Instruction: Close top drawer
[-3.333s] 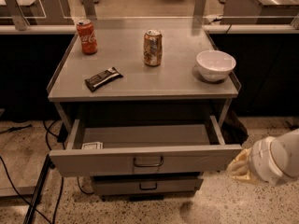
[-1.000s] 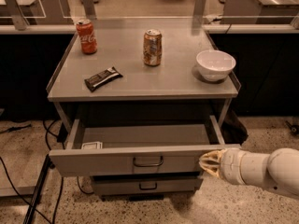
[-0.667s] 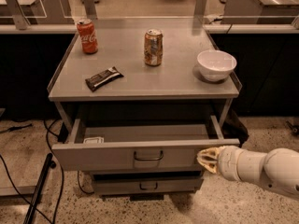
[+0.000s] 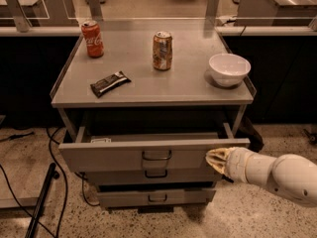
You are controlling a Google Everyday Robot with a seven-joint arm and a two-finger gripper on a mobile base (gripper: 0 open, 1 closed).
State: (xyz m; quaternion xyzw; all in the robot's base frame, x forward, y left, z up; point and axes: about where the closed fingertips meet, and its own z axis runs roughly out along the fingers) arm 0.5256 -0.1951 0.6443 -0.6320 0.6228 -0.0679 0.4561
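The top drawer is the widest grey metal drawer, with a dark loop handle at its centre. It stands partly open below the cabinet top, showing a narrow strip of its inside. My gripper comes in from the right on a white arm and presses against the right end of the drawer's front panel. A small white thing lies at the left inside the drawer.
On the cabinet top stand a red cola can, a brown can, a white bowl and a dark snack bar. Two narrower drawers sit below. Cables and a dark pole lie on the floor at left.
The gripper has moved in from the right onto the drawer front. The drawer has slid inward; less of its inside shows than before.
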